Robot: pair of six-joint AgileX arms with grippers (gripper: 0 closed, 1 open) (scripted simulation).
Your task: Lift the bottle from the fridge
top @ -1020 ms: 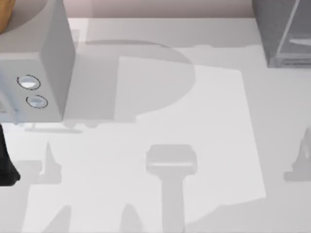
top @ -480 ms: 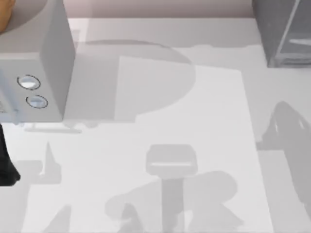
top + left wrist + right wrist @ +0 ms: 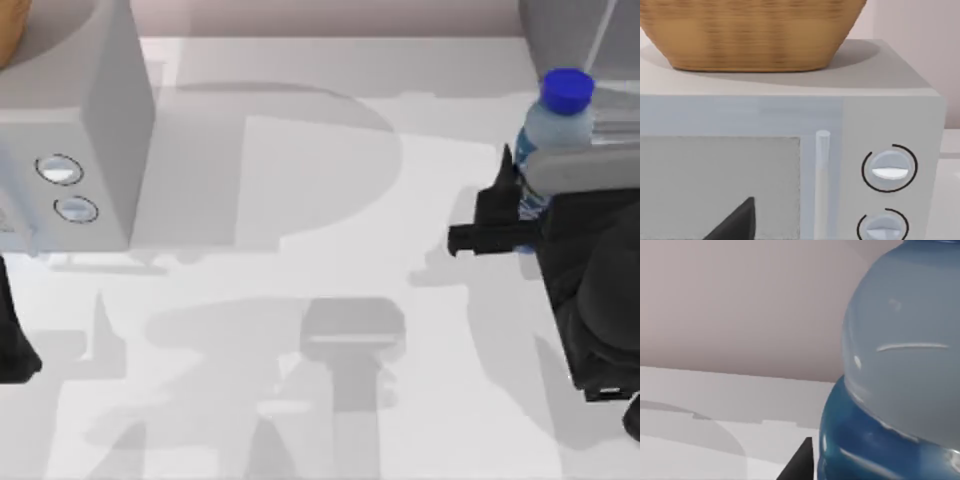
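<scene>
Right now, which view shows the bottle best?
The top view: the bottle shows with its blue cap, held by the right hand near the fridge. The right wrist view shows part of its body close up; the left wrist view faces the microwave.

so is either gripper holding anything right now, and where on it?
Right gripper holds the bottle around its lower body, at the blue label band, below the cap. The left arm sits parked at the table's left edge.

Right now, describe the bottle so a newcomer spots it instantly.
Look to the table's far right, where the dark grey fridge stands. Just in front of it the right end effector is at a small pale bluish bottle. Its bright blue cap is the giveaway.
</scene>
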